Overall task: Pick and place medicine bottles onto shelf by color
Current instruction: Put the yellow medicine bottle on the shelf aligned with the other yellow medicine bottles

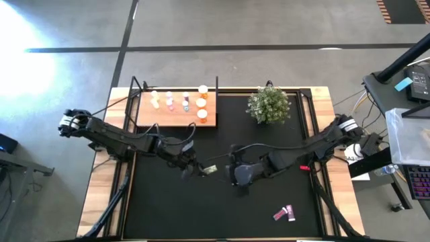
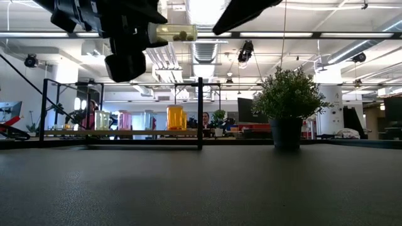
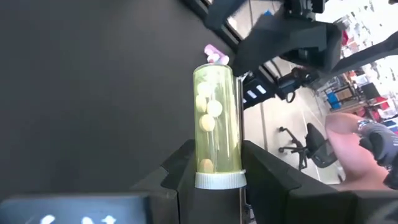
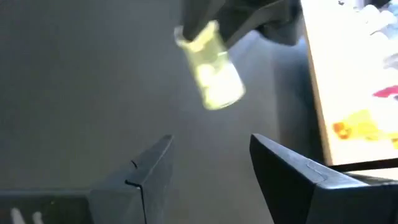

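Note:
A yellowish medicine bottle (image 3: 217,118) with a white cap hangs above the middle of the black mat, and my left gripper (image 1: 197,168) is shut on it. Just to its right, my right gripper (image 4: 211,146) stands open with nothing between its fingers. That same bottle (image 4: 208,68) shows ahead of the right gripper. The light-wood shelf (image 1: 151,117) with black posts stands at the far left. Several white-capped bottles (image 1: 185,101) stand upright on it. Two pink bottles (image 1: 283,214) lie on the mat near the front right. My left gripper pinches the bottle between its two fingers at the capped end (image 3: 221,179). The fingers come from the table's left and lie along the bottle. The body sticks out past the fingertips. The bottle (image 2: 173,32) lies about level, lifted well clear of the mat.
A small green potted plant (image 1: 269,104) stands at the far edge, right of the shelf. The black mat (image 1: 168,208) covers most of the table, with a wooden rim around it. Open mat lies in front of both grippers toward the near edge.

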Available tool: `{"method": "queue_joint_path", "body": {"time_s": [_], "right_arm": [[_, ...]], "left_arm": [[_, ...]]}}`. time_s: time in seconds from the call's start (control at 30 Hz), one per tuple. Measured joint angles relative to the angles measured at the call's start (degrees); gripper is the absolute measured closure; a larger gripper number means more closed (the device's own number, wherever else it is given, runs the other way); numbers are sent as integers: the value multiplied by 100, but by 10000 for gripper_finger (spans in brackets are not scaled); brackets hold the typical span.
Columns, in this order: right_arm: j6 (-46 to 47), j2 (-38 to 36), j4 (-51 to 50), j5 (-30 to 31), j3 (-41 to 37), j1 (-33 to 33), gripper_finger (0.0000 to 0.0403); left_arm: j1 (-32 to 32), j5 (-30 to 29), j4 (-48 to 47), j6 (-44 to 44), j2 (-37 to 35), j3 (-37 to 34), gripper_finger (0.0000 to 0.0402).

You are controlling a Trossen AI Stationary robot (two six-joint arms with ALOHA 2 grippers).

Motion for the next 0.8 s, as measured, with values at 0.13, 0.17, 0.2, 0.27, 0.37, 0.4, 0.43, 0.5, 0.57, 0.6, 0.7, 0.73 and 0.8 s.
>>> {"method": "queue_joint_path", "body": {"time_s": [0.13, 0.17, 0.2, 0.27, 0.37, 0.4, 0.43, 0.5, 0.57, 0.6, 0.7, 0.73, 0.8], "right_arm": [[-324, 337, 9, 96, 296, 4, 200], [-402, 408, 10, 92, 370, 9, 200], [-450, 480, 4, 90, 436, 12, 199], [-561, 594, -3, 79, 570, 13, 200], [-683, 691, 11, 94, 710, 6, 200], [-696, 707, 24, 99, 744, 6, 200], [-700, 718, 25, 97, 765, 6, 200], [-701, 740, 47, 95, 785, 9, 200], [-701, 740, 76, 89, 780, 11, 200], [-699, 740, 108, 90, 776, 9, 200], [-699, 740, 155, 91, 772, 9, 202], [-699, 741, 173, 90, 770, 9, 206], [-699, 740, 194, 91, 770, 9, 216]], "left_arm": [[-58, 11, 163, -35, 214, -3, 305], [-73, 15, 308, -35, 273, -3, 305], [-92, 18, 395, -37, 308, -3, 305], [-120, 23, 553, -35, 363, -1, 305], [-137, 33, 566, -19, 377, 8, 305], [-141, 33, 567, -17, 365, 8, 305], [-139, 33, 575, -17, 357, 8, 305], [-139, 31, 578, -8, 337, 8, 305], [-143, 31, 581, 16, 325, 8, 305], [-143, 31, 602, 39, 321, 8, 305], [-146, 31, 593, 138, 320, 8, 305], [-146, 31, 595, 137, 318, 8, 305], [-147, 29, 593, 139, 316, 8, 305]]}}
